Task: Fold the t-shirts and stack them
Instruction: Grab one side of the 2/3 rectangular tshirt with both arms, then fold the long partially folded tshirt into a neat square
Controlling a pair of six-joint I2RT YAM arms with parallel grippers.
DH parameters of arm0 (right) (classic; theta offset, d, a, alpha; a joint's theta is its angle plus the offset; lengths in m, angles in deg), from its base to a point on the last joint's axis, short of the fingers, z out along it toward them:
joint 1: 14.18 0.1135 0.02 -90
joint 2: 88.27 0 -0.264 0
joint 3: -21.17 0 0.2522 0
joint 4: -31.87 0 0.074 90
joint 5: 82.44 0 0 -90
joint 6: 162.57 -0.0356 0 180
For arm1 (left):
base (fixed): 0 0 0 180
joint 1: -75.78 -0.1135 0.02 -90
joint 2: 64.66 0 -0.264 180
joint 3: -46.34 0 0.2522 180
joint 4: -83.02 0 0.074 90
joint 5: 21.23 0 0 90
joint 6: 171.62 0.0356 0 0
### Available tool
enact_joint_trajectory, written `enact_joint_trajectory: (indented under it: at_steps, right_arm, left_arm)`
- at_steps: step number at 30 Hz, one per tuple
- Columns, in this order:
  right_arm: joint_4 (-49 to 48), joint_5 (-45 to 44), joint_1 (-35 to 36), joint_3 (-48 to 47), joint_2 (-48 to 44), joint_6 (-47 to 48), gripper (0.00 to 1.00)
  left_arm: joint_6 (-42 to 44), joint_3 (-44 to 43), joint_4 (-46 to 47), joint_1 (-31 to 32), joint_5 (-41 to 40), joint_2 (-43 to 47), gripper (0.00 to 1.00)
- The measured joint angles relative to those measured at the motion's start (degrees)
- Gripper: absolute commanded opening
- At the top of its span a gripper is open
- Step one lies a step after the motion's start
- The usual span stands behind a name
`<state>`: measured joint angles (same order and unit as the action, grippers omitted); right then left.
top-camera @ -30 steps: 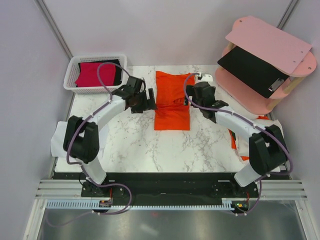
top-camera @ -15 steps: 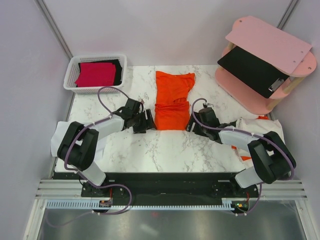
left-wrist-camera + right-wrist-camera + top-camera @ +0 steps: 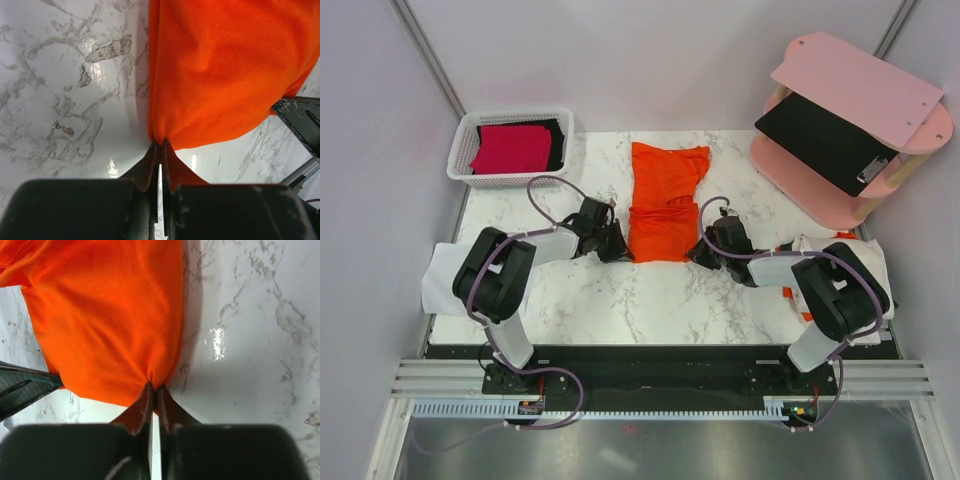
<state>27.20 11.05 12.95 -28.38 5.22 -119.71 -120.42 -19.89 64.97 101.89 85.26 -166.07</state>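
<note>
Orange t-shirt (image 3: 663, 205), partly folded, lay mid-table toward the far edge of the marble tabletop (image 3: 620, 300). Left gripper (image 3: 160, 146) was clamped on its near left corner; right gripper (image 3: 154, 387) was clamped on its near right corner. A crimson t-shirt (image 3: 510, 148) and a black t-shirt (image 3: 556, 145) lay in the white basket (image 3: 500, 180) at the far left corner

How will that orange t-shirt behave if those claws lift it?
Probably floppy: the orange t-shirt bunches into small pleats where the left claw and right claw pinch its near corners. Likely light, being thin, wrinkled cloth. Lifted, it would probably sag between them.
</note>
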Motion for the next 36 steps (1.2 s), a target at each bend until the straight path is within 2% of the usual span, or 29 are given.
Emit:
enact_joint_trajectory:
  at_steps: [6, 11, 14, 20, 24, 29, 36]
  right_arm:
    - [1.68, 2.49, 0.02, 0.52, -1.31, -0.09, 0.00]
    - [8.02, 4.26, 1.05, 2.89, -10.84, 1.18, 0.00]
    - [10.40, 4.70, 3.13, 4.83, -16.09, 1.51, 0.01]
    - [17.07, 5.03, 10.27, 9.44, -25.42, 0.81, 0.01]
    - [23.80, 4.02, 14.01, 9.60, -34.58, 0.13, 0.03]
    - [32.63, -1.03, 14.01, 3.89, -39.04, 1.46, 0.05]
    - [36.79, -8.59, 13.84, -9.86, -30.03, 7.32, 0.05]
  left_arm:
    - [-0.02, 0.63, 0.28, 0.02, 0.35, 0.46, 0.02]
    - [-0.17, 7.32, -0.26, 1.40, -0.09, 8.15, 0.02]
    - [-0.83, 10.75, -1.01, 4.48, -1.27, 14.03, 0.02]
    - [-3.52, 13.97, -6.91, 15.10, -4.76, 24.79, 0.02]
    - [-4.85, 14.05, -12.11, 16.39, -7.34, 31.67, 0.02]
    - [-4.85, 8.04, -20.50, 15.91, -12.15, 34.45, 0.02]
    - [-2.03, -6.84, -23.85, 11.67, -14.36, 25.24, 0.02]
